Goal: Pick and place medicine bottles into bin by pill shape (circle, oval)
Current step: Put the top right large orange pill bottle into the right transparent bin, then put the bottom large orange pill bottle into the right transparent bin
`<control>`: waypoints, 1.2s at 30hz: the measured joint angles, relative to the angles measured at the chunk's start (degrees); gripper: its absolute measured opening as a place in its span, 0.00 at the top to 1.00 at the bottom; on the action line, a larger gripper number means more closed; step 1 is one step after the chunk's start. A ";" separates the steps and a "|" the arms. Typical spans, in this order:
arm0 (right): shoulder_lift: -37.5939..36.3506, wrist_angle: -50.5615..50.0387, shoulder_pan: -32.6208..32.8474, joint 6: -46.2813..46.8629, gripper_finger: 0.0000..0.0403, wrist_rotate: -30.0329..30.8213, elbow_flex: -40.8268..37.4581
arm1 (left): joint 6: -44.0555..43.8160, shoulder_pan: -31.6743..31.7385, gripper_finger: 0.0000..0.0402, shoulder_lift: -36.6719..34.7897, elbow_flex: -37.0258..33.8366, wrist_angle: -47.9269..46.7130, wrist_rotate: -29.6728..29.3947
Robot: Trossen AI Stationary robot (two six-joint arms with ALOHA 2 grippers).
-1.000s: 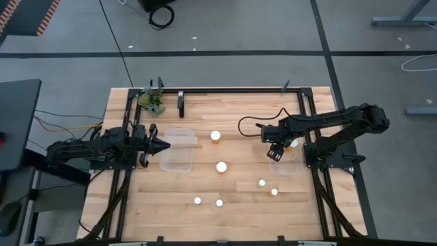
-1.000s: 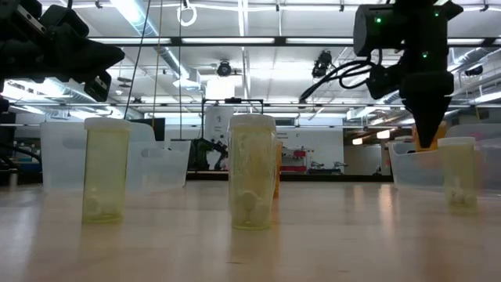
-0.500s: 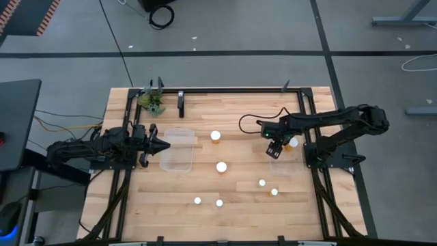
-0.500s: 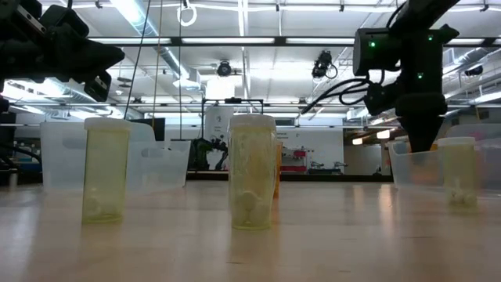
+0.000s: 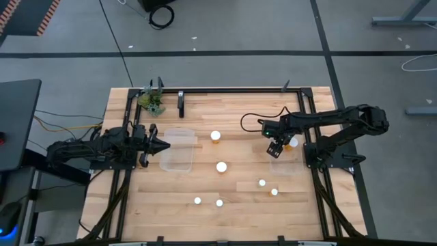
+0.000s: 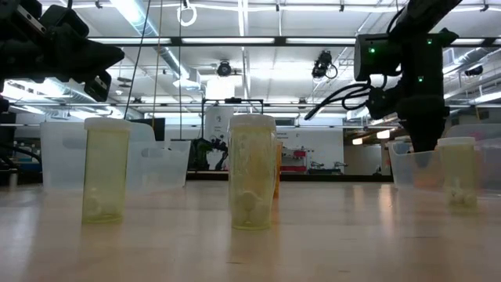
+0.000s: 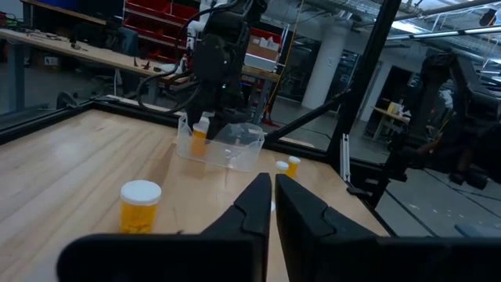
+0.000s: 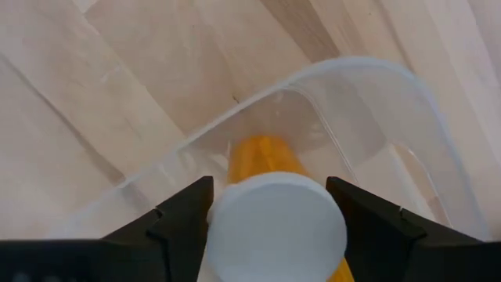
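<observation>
The fingers of the right gripper [image 8: 270,207] are seen spread on either side of an amber bottle [image 8: 275,211] with a white cap; whether they still press it cannot be told; the bottle is placed over the clear right bin [image 5: 285,158]. The left gripper [image 5: 166,145] is held with its fingers pressed together at the edge of the clear left bin [image 5: 179,152], nothing between them. 6 other bottles [image 5: 221,166] are stood on the wooden table [image 5: 232,219] between the bins.
</observation>
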 joint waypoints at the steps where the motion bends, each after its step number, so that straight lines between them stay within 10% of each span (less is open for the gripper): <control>1: 0.00 -0.56 0.02 0.00 0.37 -0.10 0.75 | 0.00 0.00 0.93 0.00 -0.01 0.00 0.00; 21: 1.87 -8.90 3.76 2.36 0.36 4.85 18.45 | 0.00 0.00 0.93 0.00 0.01 0.02 0.02; 36: 27.58 -6.33 11.80 -8.21 0.36 3.04 40.76 | 0.00 0.00 0.94 0.00 0.00 0.04 0.01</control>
